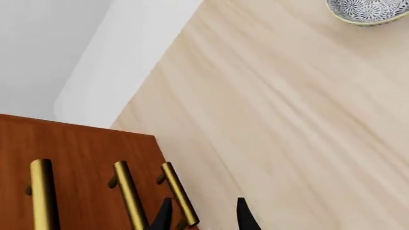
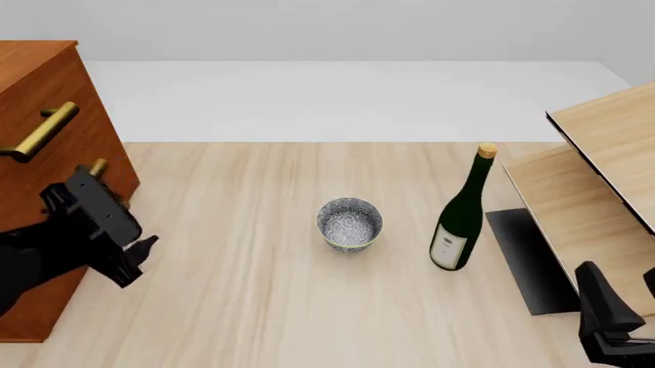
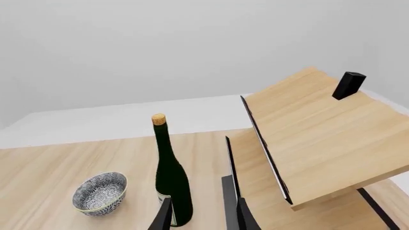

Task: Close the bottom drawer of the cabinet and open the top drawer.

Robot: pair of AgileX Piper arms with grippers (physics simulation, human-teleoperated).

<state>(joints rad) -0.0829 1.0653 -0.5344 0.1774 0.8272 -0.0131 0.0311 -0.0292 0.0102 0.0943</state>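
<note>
The reddish-brown cabinet (image 2: 46,77) stands at the table's left edge, its drawer fronts facing right. The top drawer's brass handle (image 2: 41,130) and the middle one (image 2: 97,167) show in the front view; my left arm hides the bottom drawer there. The left wrist view shows all three handles: top (image 1: 43,196), middle (image 1: 131,196), bottom (image 1: 179,194). My left gripper (image 1: 204,218) (image 2: 138,261) is open and empty, one fingertip (image 1: 163,215) right beside the bottom handle. My right gripper (image 3: 203,218) (image 2: 630,295) is open and empty at the front right.
A patterned bowl (image 2: 349,222) sits mid-table. A dark green corked bottle (image 2: 462,215) stands to its right. Pale slanted wooden boards (image 2: 603,176) with a black base (image 2: 527,261) fill the right side. The table's far edge meets a white floor.
</note>
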